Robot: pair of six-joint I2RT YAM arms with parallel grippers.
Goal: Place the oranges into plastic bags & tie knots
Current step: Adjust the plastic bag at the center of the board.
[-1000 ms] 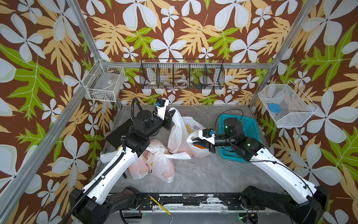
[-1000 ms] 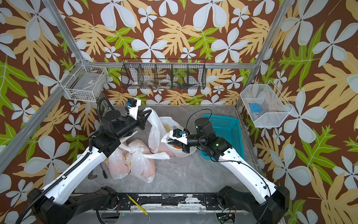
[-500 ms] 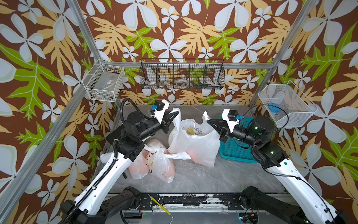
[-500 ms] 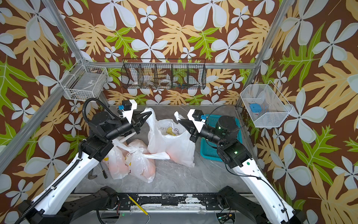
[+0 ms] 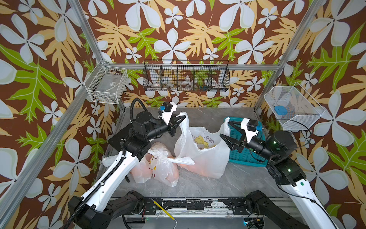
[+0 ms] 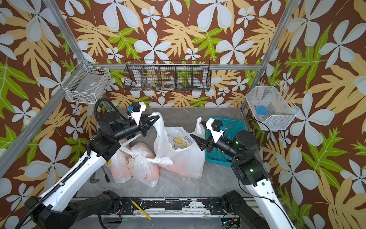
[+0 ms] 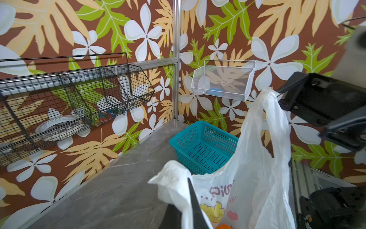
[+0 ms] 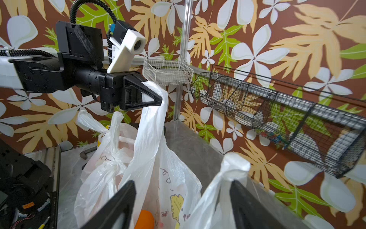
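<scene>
Mid-worktop, in both top views, an open bag (image 5: pixel 206 160) (image 6: pixel 184 160) of thin white printed plastic stands with its mouth up. An orange (image 8: pixel 144 219) shows inside it in the right wrist view, and more orange colour glows through its lower wall.

The left gripper (image 5: pixel 183 117) (image 8: pixel 158 99) is clamped together on the bag's left handle (image 5: pixel 183 126), holding that strip stretched upward above the worktop (image 5: pixel 198 186). The right gripper (image 5: pixel 225 129) (image 8: pixel 182 182) has its jaws spread wide apart and grips nothing. The right handle (image 8: pixel 233 164) stands upright on its own between them, and seems to lean against the farther finger, though contact is hard to judge.

Just to the left of the open bag and nearer the front edge lie two tied bags (image 5: pixel 142 170) (image 5: pixel 165 168), side by side and touching, with orange fruit showing through the plastic. One knot (image 8: pixel 115 161) with loose ends is plain in the right wrist view.

To the right of the open bag, just beside it, sits a teal basket (image 5: pixel 245 156) of plastic lattice, partly under the right arm.

On the far wall hangs a black wire rack (image 5: pixel 186 79). A white wire basket (image 5: pixel 107 85) hangs on the left frame, and a white mesh basket (image 5: pixel 293 107) on the right.
</scene>
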